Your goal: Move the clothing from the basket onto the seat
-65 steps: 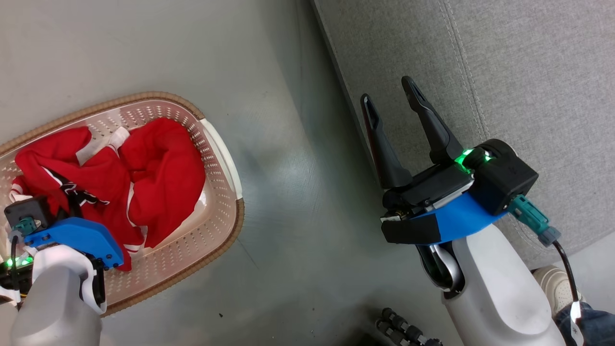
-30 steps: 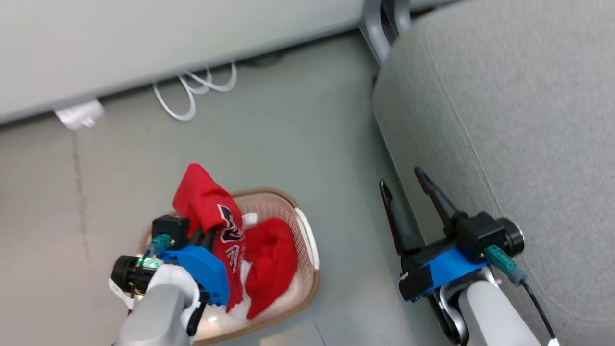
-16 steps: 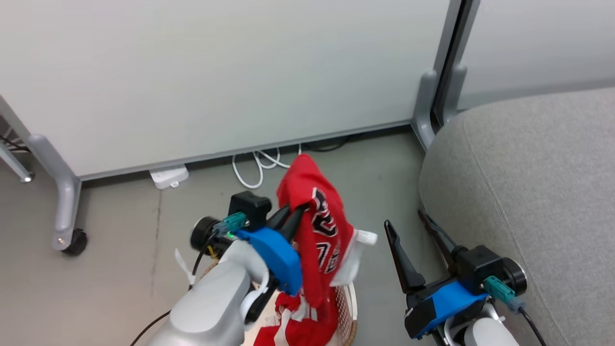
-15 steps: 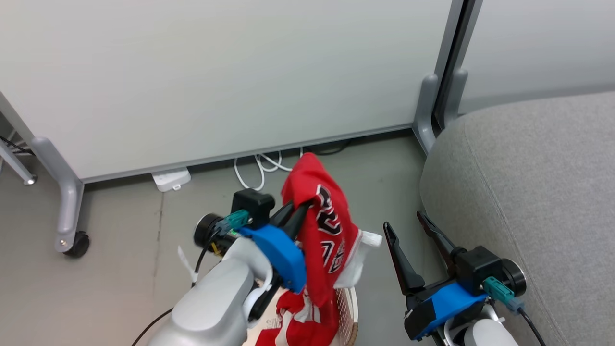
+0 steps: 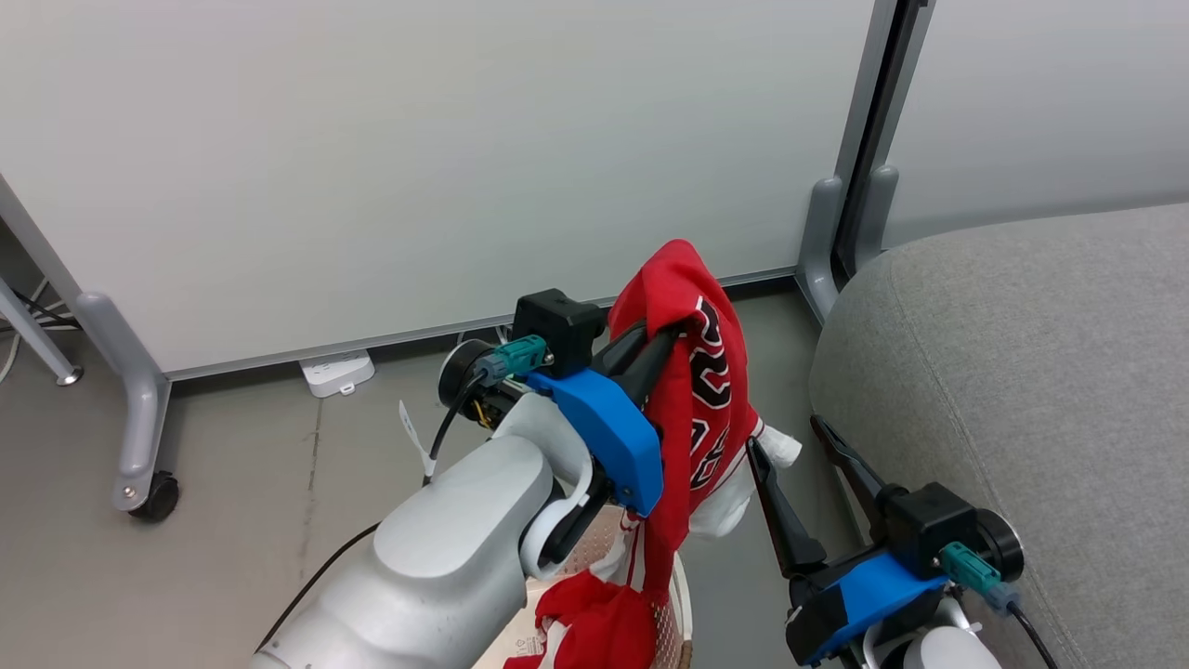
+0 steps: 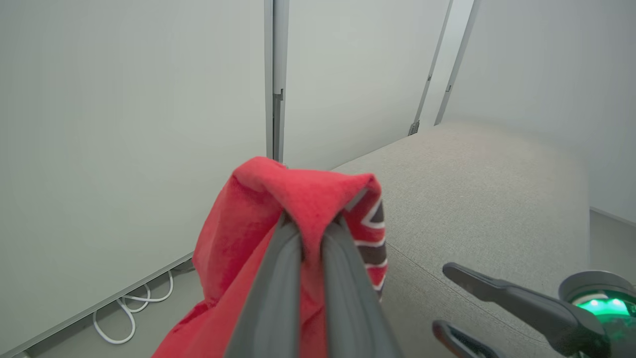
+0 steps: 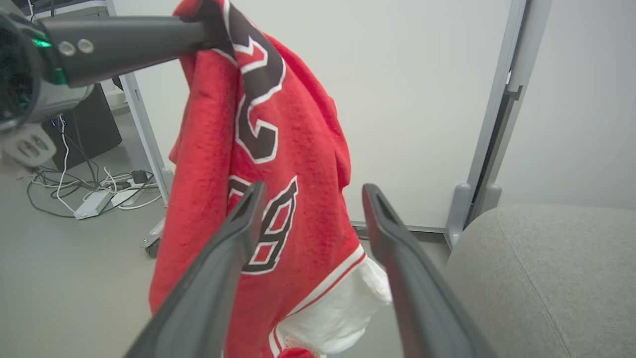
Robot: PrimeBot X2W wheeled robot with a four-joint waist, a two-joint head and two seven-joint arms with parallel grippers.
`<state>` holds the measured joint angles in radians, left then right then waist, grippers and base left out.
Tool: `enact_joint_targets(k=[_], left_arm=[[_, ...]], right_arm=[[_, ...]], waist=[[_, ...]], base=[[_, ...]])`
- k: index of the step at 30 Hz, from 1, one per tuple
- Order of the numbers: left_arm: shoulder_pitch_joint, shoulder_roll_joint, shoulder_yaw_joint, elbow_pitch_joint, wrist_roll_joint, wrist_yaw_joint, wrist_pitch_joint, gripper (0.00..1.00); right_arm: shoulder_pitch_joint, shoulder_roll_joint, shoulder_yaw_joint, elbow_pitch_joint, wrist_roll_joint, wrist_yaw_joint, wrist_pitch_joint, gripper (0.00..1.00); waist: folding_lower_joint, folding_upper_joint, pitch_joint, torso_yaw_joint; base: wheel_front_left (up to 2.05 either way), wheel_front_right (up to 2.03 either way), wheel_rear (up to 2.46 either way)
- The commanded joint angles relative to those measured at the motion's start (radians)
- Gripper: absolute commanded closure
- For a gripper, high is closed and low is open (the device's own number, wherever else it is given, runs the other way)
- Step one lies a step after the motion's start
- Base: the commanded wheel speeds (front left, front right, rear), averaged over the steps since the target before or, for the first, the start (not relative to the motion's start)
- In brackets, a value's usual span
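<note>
Right now our left gripper (image 5: 669, 330) is clamped tight on a fold of the clothing (image 5: 711, 372). It is a red jersey hanging lengthwise below the fingers, its lower end trailing towards the basket (image 5: 681, 613). We cannot quite tell whether the red cloth heaped at the rim is its hem or a second garment. The seat (image 5: 1022, 390) lies to the right of the jersey. Our right gripper (image 5: 785, 435) stands between them, jaws spread wide and empty, close beside the white trim. So the left arm holds the jersey out. The move, we judge, is a handover, the right gripper closing on the jersey before the left lets go.
</note>
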<state>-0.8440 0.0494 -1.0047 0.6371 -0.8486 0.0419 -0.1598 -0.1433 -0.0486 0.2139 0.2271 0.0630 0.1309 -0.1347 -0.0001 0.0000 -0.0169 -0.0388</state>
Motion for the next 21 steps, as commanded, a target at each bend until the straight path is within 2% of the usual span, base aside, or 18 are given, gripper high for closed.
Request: enact_joint_targets(k=[1,9,16,21], left_arm=[[-0.017,0.002,-0.011,0.001,-0.013,0.007,-0.009,1.00],[-0.048,0.002,-0.075,0.026,-0.089,0.025,-0.041,1.00],[-0.069,0.002,-0.124,0.042,-0.138,0.033,-0.061,1.00],[-0.085,0.002,-0.156,0.051,-0.171,0.036,-0.072,1.00]], right_arm=[[0.010,-0.003,0.001,-0.005,-0.002,0.000,0.002,0.00],[0.008,-0.003,0.020,-0.020,0.015,0.000,0.011,0.00],[-0.024,-0.003,0.103,-0.023,0.079,0.000,0.044,0.00],[-0.083,-0.003,0.163,0.031,0.097,0.000,0.078,0.00]], waist=[[0.0001,0.0000,0.000,-0.003],[0.0001,0.0000,0.010,-0.005],[0.0001,0.0000,0.018,0.000],[0.0001,0.0000,0.020,0.003]], base=[[0.00,0.00,0.00],[0.00,0.00,0.00],[0.00,0.00,0.00],[0.00,0.00,0.00]])
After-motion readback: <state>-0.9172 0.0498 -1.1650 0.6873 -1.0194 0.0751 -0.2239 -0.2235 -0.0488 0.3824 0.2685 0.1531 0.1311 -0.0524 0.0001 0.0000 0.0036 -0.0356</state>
